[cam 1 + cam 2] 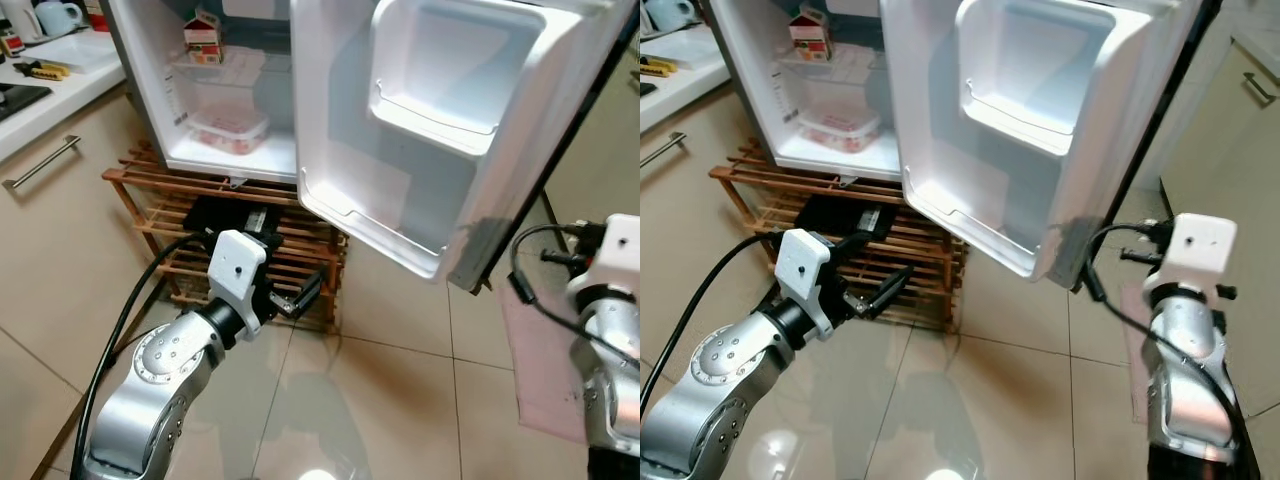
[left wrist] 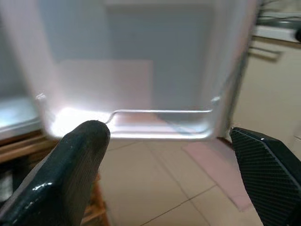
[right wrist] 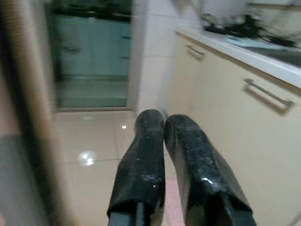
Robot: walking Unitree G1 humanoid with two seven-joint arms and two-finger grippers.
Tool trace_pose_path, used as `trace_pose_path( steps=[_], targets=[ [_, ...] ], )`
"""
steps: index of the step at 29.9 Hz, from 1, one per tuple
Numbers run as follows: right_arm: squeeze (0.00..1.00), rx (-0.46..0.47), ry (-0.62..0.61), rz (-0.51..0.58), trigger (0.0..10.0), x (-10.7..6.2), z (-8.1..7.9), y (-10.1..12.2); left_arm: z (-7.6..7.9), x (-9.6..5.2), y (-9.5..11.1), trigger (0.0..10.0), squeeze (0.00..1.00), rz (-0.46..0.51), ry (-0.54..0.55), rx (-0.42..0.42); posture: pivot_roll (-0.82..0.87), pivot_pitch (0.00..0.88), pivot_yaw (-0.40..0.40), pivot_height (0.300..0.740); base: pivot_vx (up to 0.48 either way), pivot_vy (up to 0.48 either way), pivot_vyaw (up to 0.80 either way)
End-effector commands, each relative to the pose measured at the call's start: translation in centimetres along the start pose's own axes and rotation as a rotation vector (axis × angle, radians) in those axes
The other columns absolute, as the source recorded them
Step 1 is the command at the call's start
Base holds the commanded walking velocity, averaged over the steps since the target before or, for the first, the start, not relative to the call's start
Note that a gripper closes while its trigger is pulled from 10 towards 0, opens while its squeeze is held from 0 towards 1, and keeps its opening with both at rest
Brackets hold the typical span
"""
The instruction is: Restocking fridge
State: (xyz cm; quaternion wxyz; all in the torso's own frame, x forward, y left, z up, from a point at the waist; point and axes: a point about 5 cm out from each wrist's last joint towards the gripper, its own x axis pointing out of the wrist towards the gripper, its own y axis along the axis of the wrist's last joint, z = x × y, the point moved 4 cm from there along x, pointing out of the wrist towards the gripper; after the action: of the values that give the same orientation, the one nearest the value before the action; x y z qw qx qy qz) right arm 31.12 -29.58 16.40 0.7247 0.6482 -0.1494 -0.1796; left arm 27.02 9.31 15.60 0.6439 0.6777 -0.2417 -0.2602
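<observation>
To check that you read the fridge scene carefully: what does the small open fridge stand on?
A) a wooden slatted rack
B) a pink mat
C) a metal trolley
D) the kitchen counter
A: the fridge rests on a wooden slatted rack that stands on the tiled floor.

A home kitchen; open fridge (image 1: 240,90), cream cabinets (image 1: 60,200), countertop (image 1: 60,75), tiled floor (image 1: 380,400).

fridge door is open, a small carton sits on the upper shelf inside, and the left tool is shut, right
Not quite. The left tool is open: the left wrist view shows its two fingers spread wide apart. The fridge door is open, and the carton sits on the upper shelf.
</observation>
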Motion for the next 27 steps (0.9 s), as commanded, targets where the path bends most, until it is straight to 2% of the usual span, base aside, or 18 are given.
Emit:
trace_pose_path(
  steps=[1,6,7,8,10,13,17,20,23,26,27],
  targets=[
    [1.00,0.056,-0.063,0.034,10.0,1.4,1.3,1.2,1.1,-0.1,1.0,10.0,0.00,0.027,-0.089,0.024,-0.01,0.000,0.009,0.740,0.000,0.000,0.00],
    [1.00,0.144,-0.081,0.035,10.0,4.1,1.1,2.1,2.2,-0.7,1.4,10.0,0.00,0.028,-0.190,-0.015,0.00,0.000,0.012,0.740,0.000,0.000,0.00],
    [0.27,0.161,-0.078,0.021,10.0,4.9,1.0,2.2,2.5,-0.8,1.4,10.0,0.00,0.025,-0.208,-0.018,0.00,0.000,0.016,0.740,0.000,0.000,0.00],
    [0.00,0.186,-0.069,0.010,10.0,5.7,0.7,2.3,2.6,-0.9,1.4,10.0,0.00,0.020,-0.215,-0.016,0.00,0.000,0.016,0.740,0.000,0.000,0.00],
    [0.00,0.225,-0.046,-0.013,10.0,6.8,0.2,2.3,2.5,-1.0,1.4,10.0,0.00,0.018,-0.214,-0.011,0.00,0.000,0.023,0.740,0.000,0.000,0.00],
    [0.00,0.275,0.076,-0.063,10.0,8.1,-2.2,2.3,2.1,-1.0,1.2,10.0,0.00,0.014,-0.203,-0.012,0.00,0.000,0.027,0.740,0.000,0.000,0.00],
    [0.00,0.310,0.132,-0.102,10.0,8.7,-3.5,2.2,2.0,-0.9,1.1,10.0,0.00,0.008,-0.203,-0.004,0.00,0.000,0.025,0.740,0.000,0.000,0.00],
    [0.00,0.247,0.195,-0.155,10.0,9.0,-4.5,2.0,1.8,-1.1,0.4,10.0,0.00,-0.011,-0.186,-0.011,0.00,0.000,0.012,0.740,0.000,0.000,0.00],
    [0.00,0.268,0.264,-0.156,10.0,9.0,-5.1,2.3,1.9,-1.4,0.1,10.0,0.00,-0.021,-0.185,-0.020,0.00,0.000,0.009,0.740,0.000,0.000,0.00],
    [0.00,0.232,0.305,-0.155,10.0,8.9,-5.1,2.0,2.3,-1.7,0.0,10.0,0.00,-0.025,-0.200,-0.040,0.00,0.000,0.006,0.740,0.000,0.000,0.00],
    [0.00,0.249,0.325,-0.154,10.0,8.8,-5.2,1.9,2.3,-1.8,-0.1,10.0,0.00,-0.026,-0.198,-0.044,0.00,0.000,0.006,0.740,0.000,0.000,0.00]
  ],
)
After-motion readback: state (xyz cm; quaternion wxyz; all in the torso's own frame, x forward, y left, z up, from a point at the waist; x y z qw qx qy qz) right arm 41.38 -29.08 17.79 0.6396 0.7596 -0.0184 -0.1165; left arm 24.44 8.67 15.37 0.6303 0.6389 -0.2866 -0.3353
